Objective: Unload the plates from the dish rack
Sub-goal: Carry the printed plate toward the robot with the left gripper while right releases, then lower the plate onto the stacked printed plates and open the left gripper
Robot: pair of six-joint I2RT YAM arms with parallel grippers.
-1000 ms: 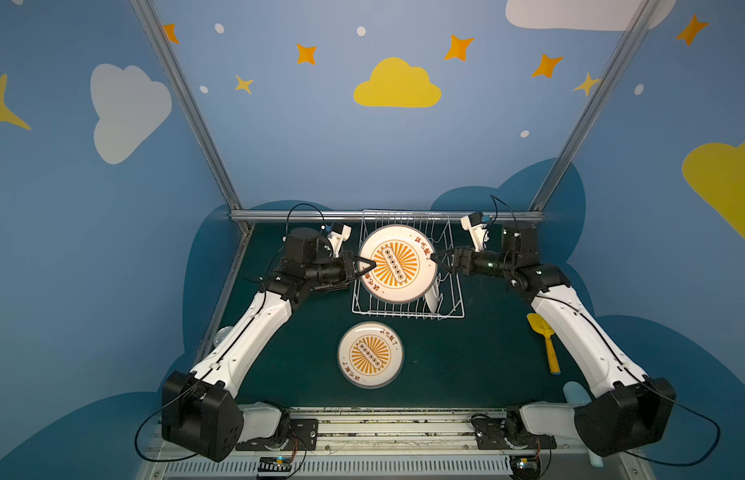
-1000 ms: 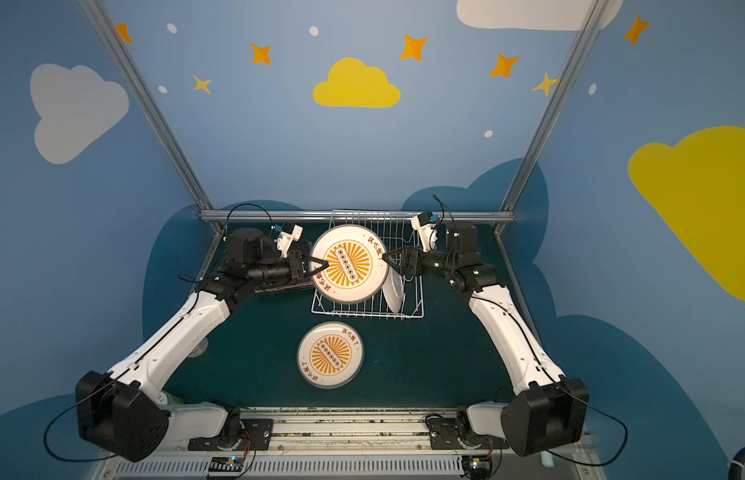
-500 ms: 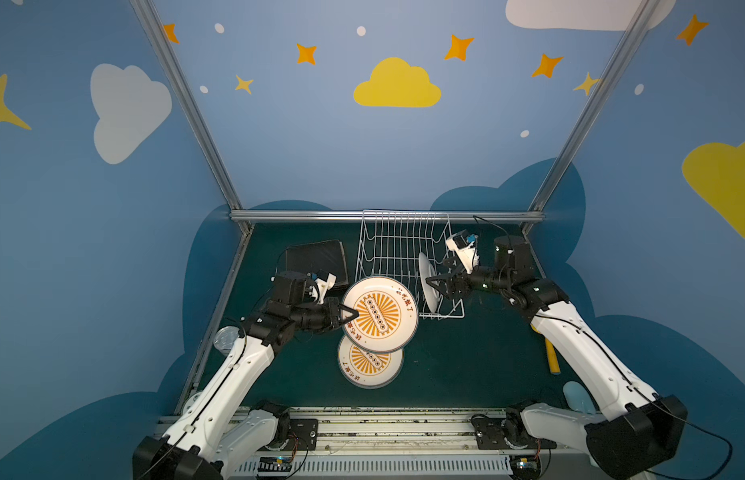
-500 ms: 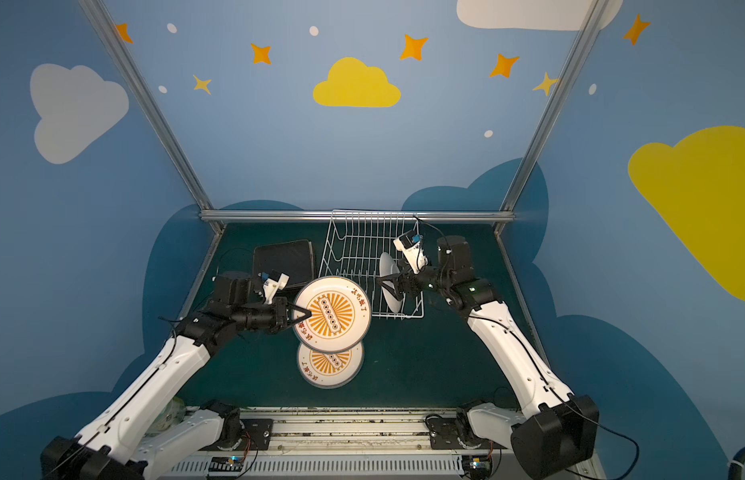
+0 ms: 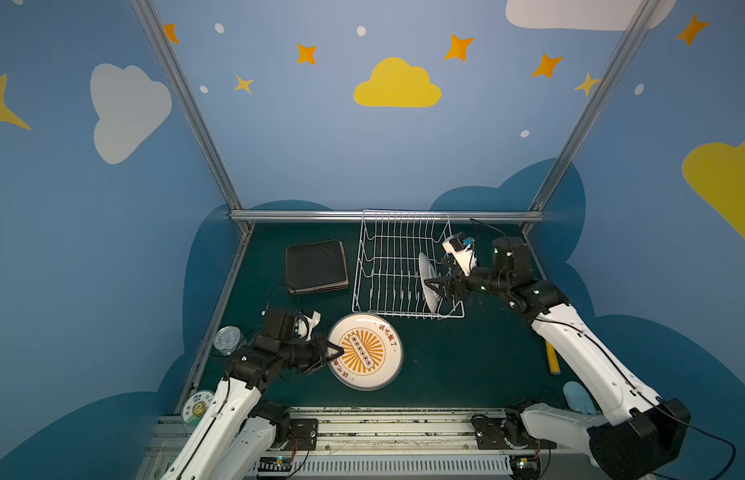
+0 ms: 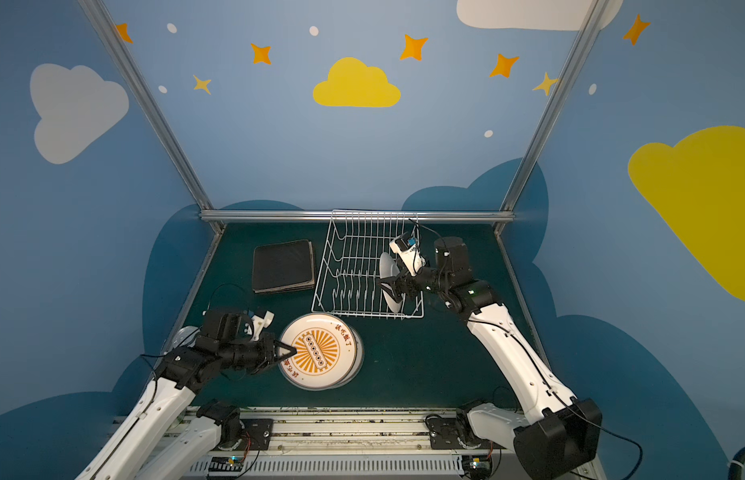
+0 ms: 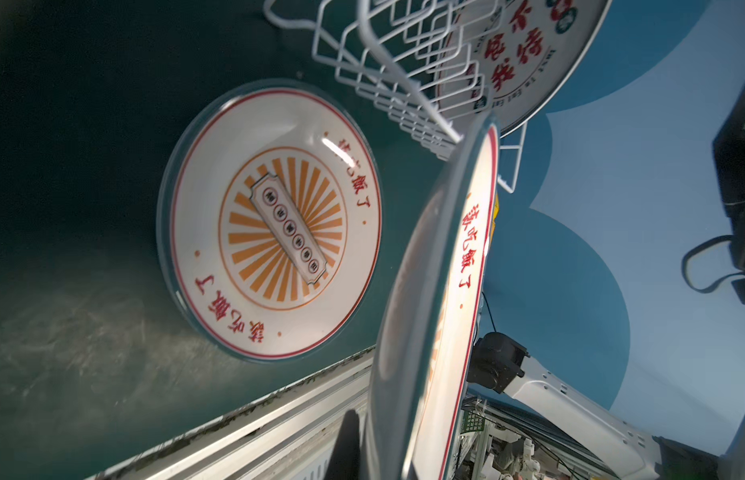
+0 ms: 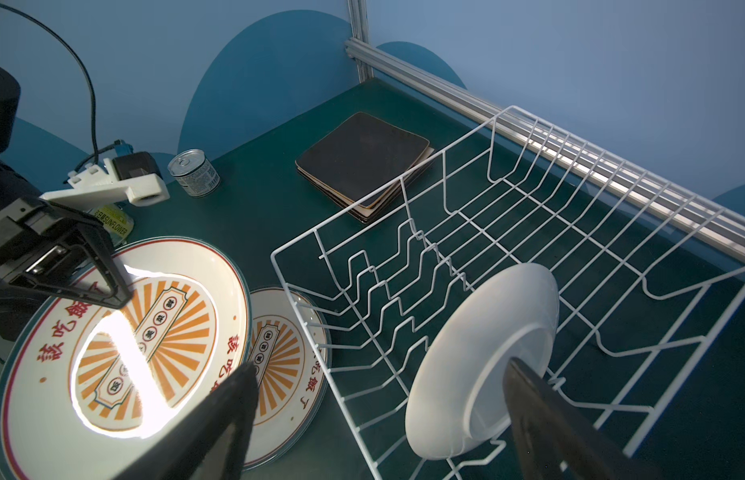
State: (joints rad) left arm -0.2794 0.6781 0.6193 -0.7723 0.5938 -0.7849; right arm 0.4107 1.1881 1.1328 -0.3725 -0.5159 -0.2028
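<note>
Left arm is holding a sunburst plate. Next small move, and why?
Probably lower the left tool straight down a little. It is shut on the rim of the held sunburst plate, which hangs above the matching plate lying on the table. The held plate mostly overlaps it in both top views but is not yet resting on it.

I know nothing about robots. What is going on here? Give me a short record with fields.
Left tool: shut on a sunburst plate, held above a matching plate lying on the table
Right tool: open, at the white plate
Dish rack: only that white plate inside, standing on edge
Unloaded: stack of square plates, beside the rack
</note>
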